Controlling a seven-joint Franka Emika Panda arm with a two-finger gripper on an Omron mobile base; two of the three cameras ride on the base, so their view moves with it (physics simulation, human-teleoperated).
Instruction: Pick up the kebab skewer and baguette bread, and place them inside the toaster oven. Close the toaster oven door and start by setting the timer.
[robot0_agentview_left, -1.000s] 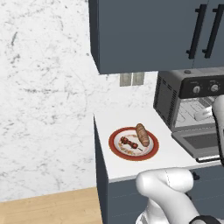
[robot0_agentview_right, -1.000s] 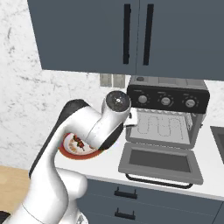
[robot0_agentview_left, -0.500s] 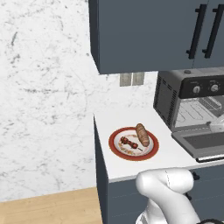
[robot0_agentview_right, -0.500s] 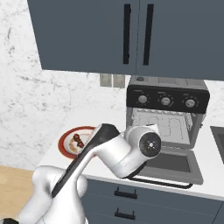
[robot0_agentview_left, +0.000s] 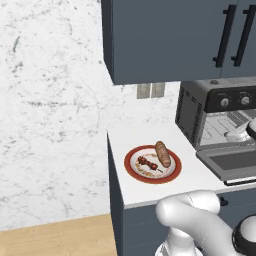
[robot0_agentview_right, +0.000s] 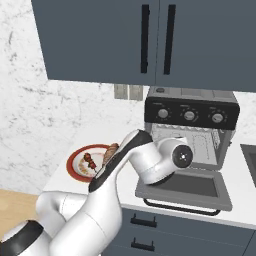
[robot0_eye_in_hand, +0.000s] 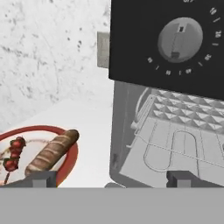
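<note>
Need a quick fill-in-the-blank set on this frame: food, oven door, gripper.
1. The kebab skewer and baguette bread both lie on a red-rimmed ____.
2. The toaster oven door is ____, lying flat in front of the toaster oven.
3. The gripper holds ____.
4. In the left base view the baguette bread lies on the side of the plate nearer the ____.

Missing words: plate; open; nothing; toaster oven

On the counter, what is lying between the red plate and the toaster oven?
Nothing: in the left base view, only a bare strip of white counter separates the plate from the toaster oven. The hand view agrees.
</note>
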